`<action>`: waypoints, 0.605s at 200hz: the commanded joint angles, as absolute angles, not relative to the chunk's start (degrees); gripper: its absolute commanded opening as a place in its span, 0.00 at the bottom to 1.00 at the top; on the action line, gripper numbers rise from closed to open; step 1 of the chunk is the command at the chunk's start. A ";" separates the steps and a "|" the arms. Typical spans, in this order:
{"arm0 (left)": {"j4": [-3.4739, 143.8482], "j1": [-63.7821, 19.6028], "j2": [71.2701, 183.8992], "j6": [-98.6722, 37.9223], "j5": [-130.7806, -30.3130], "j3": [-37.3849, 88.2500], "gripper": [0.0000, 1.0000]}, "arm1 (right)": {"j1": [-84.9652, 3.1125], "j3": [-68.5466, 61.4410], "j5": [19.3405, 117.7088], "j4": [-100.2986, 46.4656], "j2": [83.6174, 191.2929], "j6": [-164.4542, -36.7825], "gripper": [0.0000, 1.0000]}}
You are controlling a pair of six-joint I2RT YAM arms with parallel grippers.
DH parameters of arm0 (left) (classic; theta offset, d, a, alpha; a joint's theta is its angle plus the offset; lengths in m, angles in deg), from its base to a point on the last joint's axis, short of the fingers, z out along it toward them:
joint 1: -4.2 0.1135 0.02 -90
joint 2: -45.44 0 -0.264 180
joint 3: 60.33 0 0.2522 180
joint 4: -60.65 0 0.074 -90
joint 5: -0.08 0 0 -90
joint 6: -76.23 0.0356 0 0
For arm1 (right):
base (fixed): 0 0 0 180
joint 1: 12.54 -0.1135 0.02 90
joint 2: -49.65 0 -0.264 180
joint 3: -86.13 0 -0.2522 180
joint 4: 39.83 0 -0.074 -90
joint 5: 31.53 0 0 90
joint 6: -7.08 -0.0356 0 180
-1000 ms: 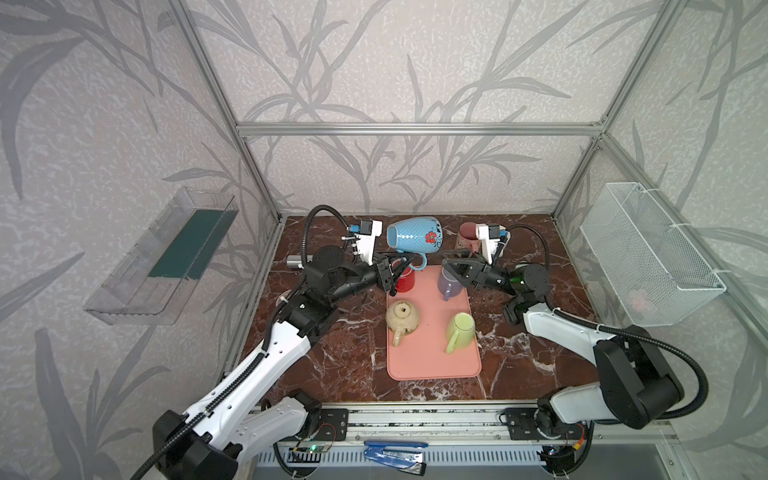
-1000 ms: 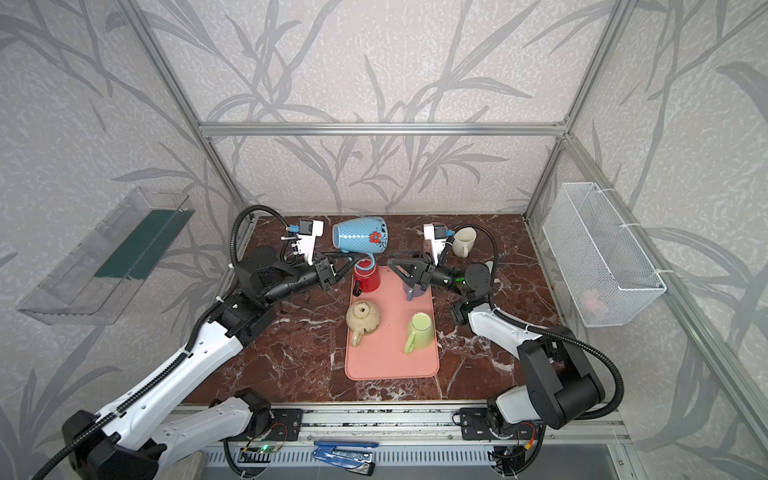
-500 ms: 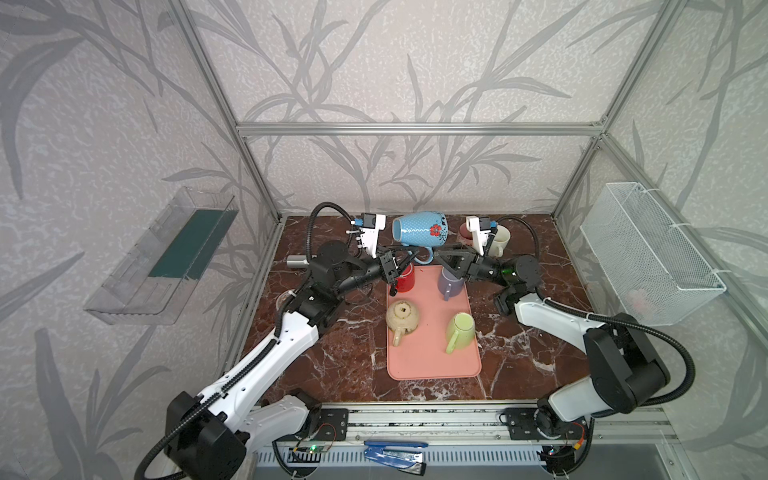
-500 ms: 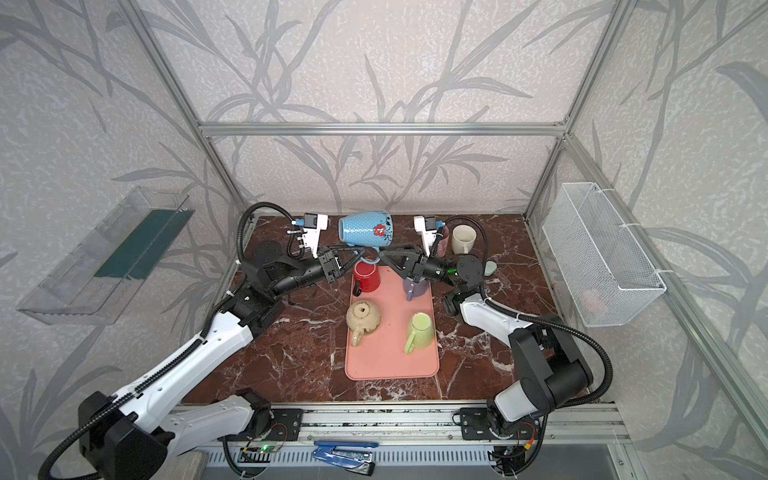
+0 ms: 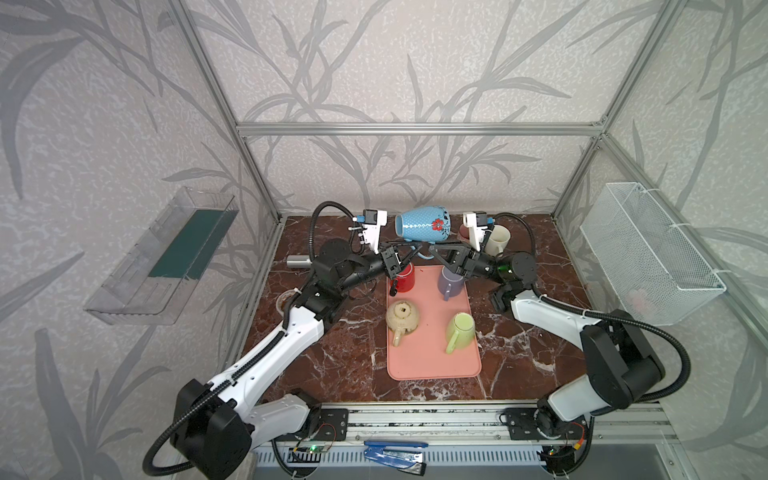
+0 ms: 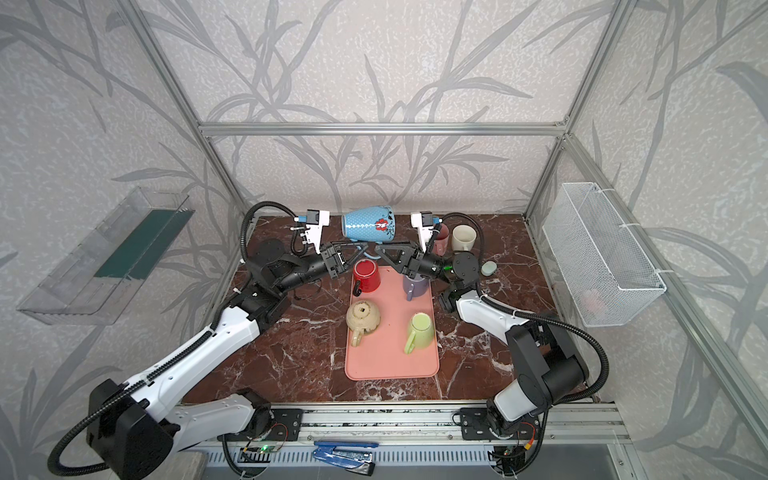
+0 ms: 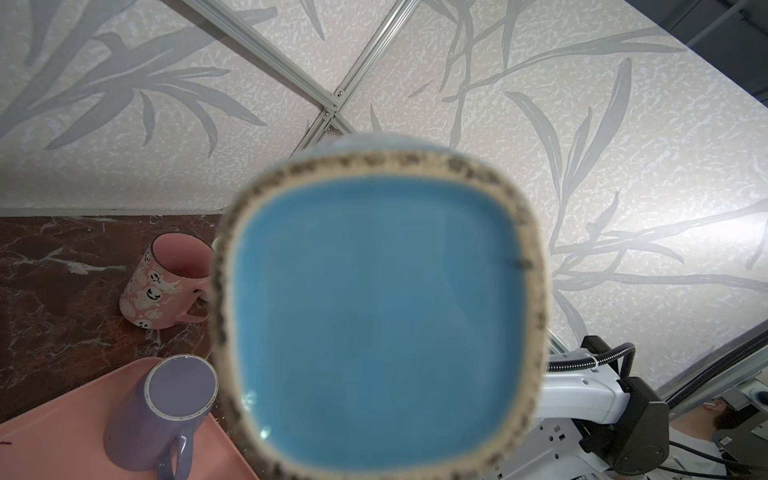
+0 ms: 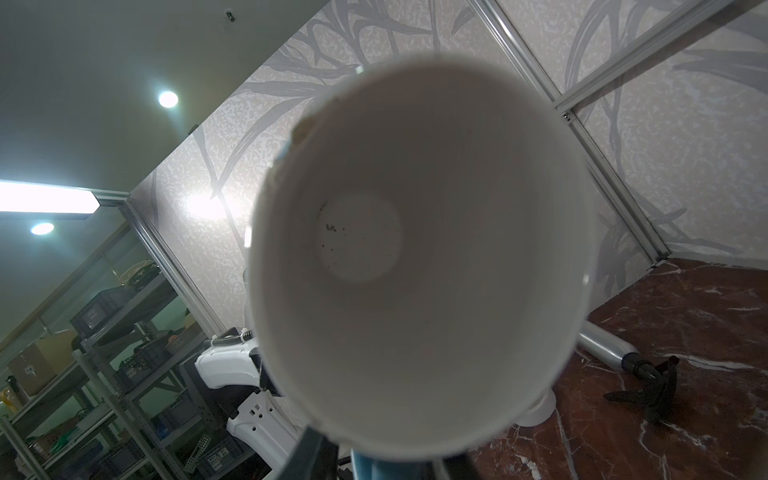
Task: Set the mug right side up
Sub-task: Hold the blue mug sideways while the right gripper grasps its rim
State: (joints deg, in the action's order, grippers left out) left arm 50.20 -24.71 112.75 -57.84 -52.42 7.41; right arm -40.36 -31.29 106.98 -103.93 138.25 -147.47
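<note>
Over the last second you have brought the right gripper (image 5: 434, 250) up from over the purple mug (image 5: 451, 280) and in toward the blue mug (image 5: 422, 225), with its jaws narrowing as it came. The blue mug has risen slightly and drifted toward the back wall. The right arm's swing has uncovered the cream mug (image 5: 498, 240) behind it.

The blue mug hangs in the air above the far end of the pink tray (image 5: 432, 361). It lies on its side, base toward the left arm, mouth toward the right arm, handle underneath. The left gripper (image 5: 411, 252) stays pinched on that handle and carries the mug. The right gripper's fingertips reach the handle from the opposite side. In the right wrist view a strip of blue sits between two dark fingers, but you cannot tell whether they clamp it.

The mug's outside is pale blue with white dots and a red flower. In the left wrist view its base (image 7: 382, 316) is a rounded square of glossy blue glaze, ringed by a rough, speckled beige foot. In the right wrist view its inside (image 8: 419, 257) is smooth, round and white, with a few dark specks at the bottom. The tray is matte and soft-cornered, on a veined red-brown marble tabletop (image 5: 340, 353).
</note>
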 commanded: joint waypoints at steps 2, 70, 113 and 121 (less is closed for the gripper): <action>43.01 -24.51 112.78 -59.21 -51.26 6.52 0.00 | -40.68 -28.94 105.86 -106.66 138.51 -147.44 0.28; 41.09 -24.72 113.72 -60.00 -50.95 4.74 0.00 | -40.65 -28.87 104.27 -106.66 138.95 -147.25 0.18; 41.82 -24.81 113.38 -59.31 -51.49 3.71 0.00 | -40.67 -28.87 103.37 -106.66 139.29 -147.52 0.00; 42.09 -24.82 113.30 -59.21 -51.56 3.68 0.00 | -40.65 -28.92 103.31 -106.66 139.30 -147.60 0.00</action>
State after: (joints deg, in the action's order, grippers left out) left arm 44.10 -24.60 113.67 -59.96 -52.60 4.24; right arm -40.36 -31.29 105.58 -103.73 139.50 -147.82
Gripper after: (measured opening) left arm 0.132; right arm 0.170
